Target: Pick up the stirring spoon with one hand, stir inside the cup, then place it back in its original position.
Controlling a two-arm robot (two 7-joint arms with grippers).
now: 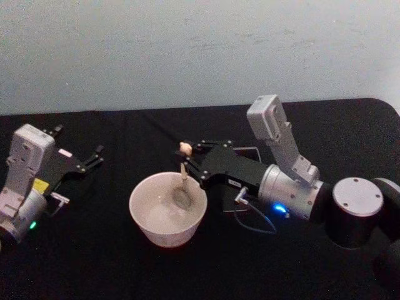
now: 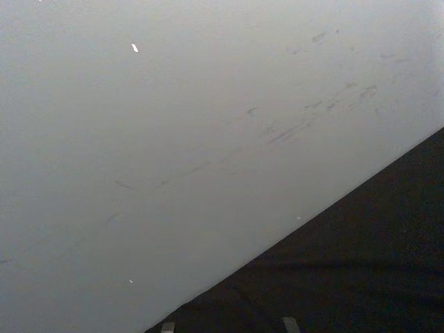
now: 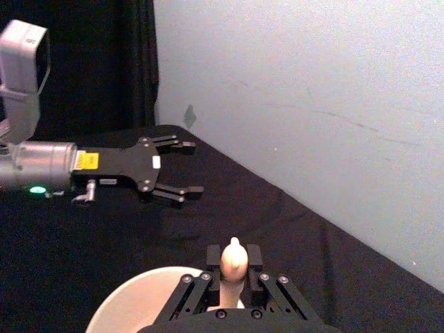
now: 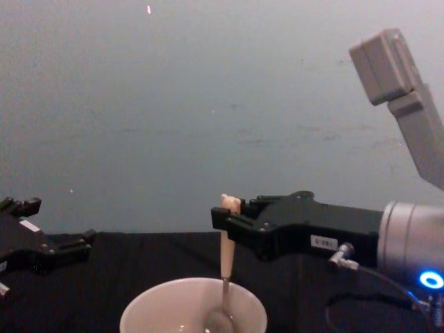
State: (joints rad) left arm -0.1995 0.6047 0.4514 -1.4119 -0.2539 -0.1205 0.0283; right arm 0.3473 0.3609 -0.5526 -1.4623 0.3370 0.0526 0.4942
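- Two grippers show; the left gripper (image 1: 78, 145) sits parked at the far left of the black table (image 1: 94, 250), fingers spread wide, holding nothing, well apart from the cup.
- Cup (image 1: 165, 228) stands mid-table between the arms, much nearer the right arm.
- Spoon (image 1: 182, 187) stands almost upright inside the cup. Its long axis is near vertical, the metal bowl down by the cup floor, the knob on top above the rim.
- Right gripper (image 1: 187, 164) reaches in level from the right, over the cup's right rim, clamped on the beige handle just under the knob.
- Holder (image 1: 250, 152) looks to be the dark box behind the right gripper, mostly hidden by it; its opening cannot be made out.
- Judgement: stirring step is in hand. The return spot lies right and back of the spoon, so the spoon likely must lift straight up to clear the rim first.
- Cable loop (image 1: 253, 219) lies by the right wrist, near that path.
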